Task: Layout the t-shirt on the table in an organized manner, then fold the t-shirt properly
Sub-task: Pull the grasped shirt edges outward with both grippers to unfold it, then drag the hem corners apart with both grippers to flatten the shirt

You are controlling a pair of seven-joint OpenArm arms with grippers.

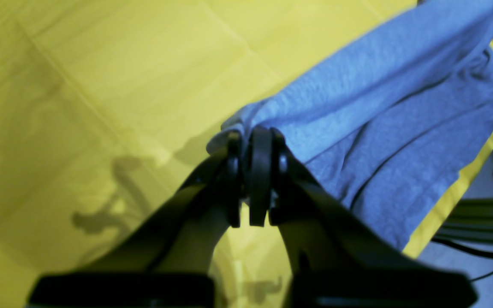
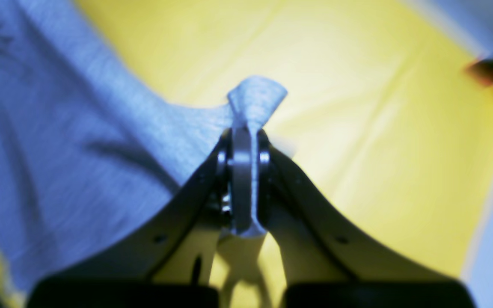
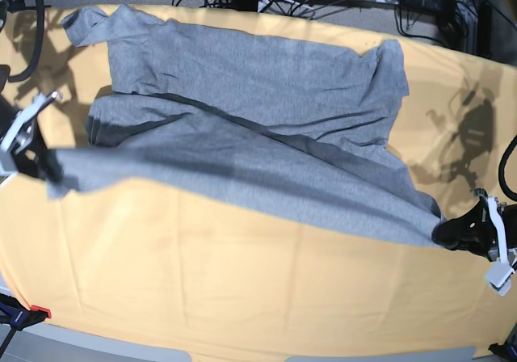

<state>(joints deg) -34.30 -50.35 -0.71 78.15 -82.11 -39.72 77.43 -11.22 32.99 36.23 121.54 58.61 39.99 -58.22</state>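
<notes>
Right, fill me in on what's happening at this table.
A two-armed robot is spreading a grey t-shirt over the yellow-covered table. The left gripper and the right gripper are each shut on a corner of one edge, holding it stretched between them. The rest lies rumpled behind, with a sleeve at each far corner. No folding is done yet.

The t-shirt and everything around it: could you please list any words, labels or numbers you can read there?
None can be read.
t-shirt: plain grey side shows in the base view; dark marks at the right wrist view's top left are too blurred to read.
table: no print.
</notes>
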